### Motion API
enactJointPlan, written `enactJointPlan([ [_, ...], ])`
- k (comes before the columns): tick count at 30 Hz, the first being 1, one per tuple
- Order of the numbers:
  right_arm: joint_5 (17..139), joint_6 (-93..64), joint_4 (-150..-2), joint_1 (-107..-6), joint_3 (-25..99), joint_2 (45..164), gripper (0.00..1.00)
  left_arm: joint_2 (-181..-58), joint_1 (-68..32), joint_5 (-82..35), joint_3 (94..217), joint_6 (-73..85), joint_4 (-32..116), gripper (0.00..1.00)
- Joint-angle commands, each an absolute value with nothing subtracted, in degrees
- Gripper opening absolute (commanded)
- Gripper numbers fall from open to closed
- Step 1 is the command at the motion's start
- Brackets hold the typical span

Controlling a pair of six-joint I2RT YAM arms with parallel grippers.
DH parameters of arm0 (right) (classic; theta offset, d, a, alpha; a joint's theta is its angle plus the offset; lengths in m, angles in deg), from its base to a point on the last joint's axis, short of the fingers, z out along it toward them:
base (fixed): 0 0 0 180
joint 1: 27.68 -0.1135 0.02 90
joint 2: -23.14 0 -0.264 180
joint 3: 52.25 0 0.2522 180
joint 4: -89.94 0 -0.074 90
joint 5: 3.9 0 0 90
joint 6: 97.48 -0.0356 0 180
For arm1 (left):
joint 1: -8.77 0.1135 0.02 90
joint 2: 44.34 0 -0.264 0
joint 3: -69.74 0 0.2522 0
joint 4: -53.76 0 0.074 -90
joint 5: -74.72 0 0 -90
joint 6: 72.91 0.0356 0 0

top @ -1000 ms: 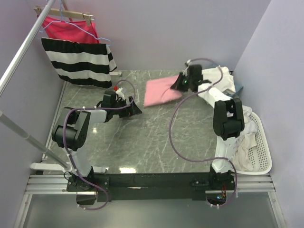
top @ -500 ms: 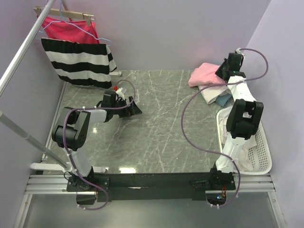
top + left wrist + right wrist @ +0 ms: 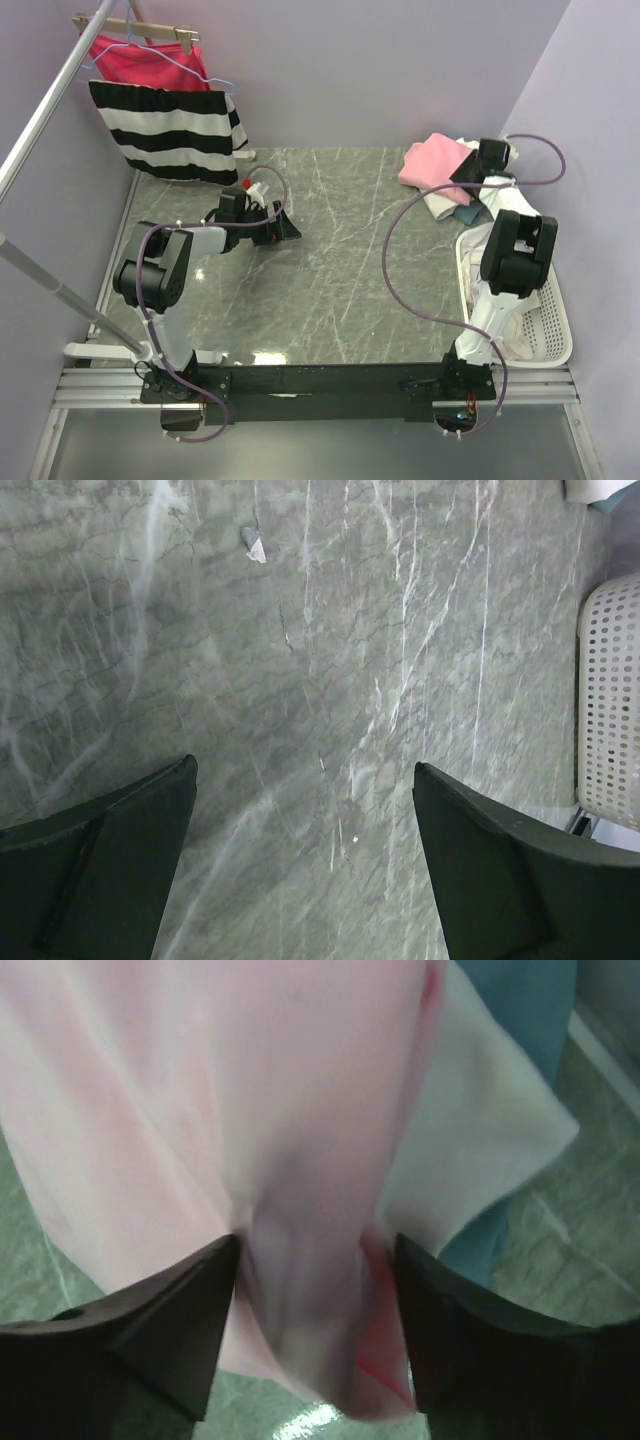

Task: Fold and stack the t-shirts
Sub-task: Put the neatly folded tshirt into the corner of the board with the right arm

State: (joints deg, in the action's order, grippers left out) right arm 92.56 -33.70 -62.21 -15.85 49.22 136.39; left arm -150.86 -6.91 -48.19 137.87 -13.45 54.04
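The light pink t-shirt (image 3: pixel 435 160) lies folded on top of a stack at the table's far right, over a cream-white t-shirt (image 3: pixel 440 203) and a blue one (image 3: pixel 465 213). My right gripper (image 3: pixel 468 172) hangs at the stack's right edge. In the right wrist view its jaws stand open (image 3: pixel 316 1242), with a bunched fold of the pink t-shirt (image 3: pixel 250 1090) loose between them; the white (image 3: pixel 470 1130) and blue (image 3: pixel 530 1000) layers show beneath. My left gripper (image 3: pixel 290 228) rests open over bare table left of centre, its jaws wide apart (image 3: pixel 304 765) with nothing between them.
A white laundry basket (image 3: pixel 555 300) at the right edge holds more pale garments (image 3: pixel 510 310). A black-and-white striped garment (image 3: pixel 165 130) and a magenta-red one (image 3: pixel 140 62) hang on a rack at the back left. A small scrap (image 3: pixel 255 545) lies on the marble.
My right arm carried the pink t-shirt from the table's middle back to the far right, set it on the stack, and its jaws have opened. The left arm has stayed put.
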Motion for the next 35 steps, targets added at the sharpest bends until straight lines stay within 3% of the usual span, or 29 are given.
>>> enactJointPlan([
  [1,96.2,-34.12,-68.11,-17.3,38.71,124.58,0.78,-151.39,-6.87,-47.63,139.22,-12.17,51.95,0.95],
  [2,96.91,-33.59,-69.78,-18.1,36.42,122.3,0.82,-151.21,-6.87,-47.45,139.04,-12.43,51.95,0.95],
  [4,99.18,-32.19,-72.77,-20.98,31.67,116.32,0.99,-150.86,-6.87,-45.97,139.22,-12.79,51.69,0.96],
  [5,100.07,-31.4,-73.83,-22.13,30.09,114.56,1.0,-150.16,-6.87,-45.26,139.31,-12.79,51.34,0.96],
  [10,106.22,-27.26,-77.35,-29.42,23.04,104.62,1.0,-146.65,-6.87,-41.13,138.26,-11.91,50.28,0.97],
  [17,93.84,-26.12,-75.52,-33.82,19.88,100.74,1.0,-139.1,-6.96,-35.6,135.79,-11.82,50.1,0.98],
  [25,93.14,-24.53,-73.14,-39.9,14.96,97.5,1.0,-128.2,-7.84,-25.31,132.72,-11.47,48.52,1.0],
  [35,92.35,-25.15,-74.62,-42.8,2.93,84.5,1.0,-113.96,-11.09,-13.72,126.39,-11.82,45.71,0.99],
])
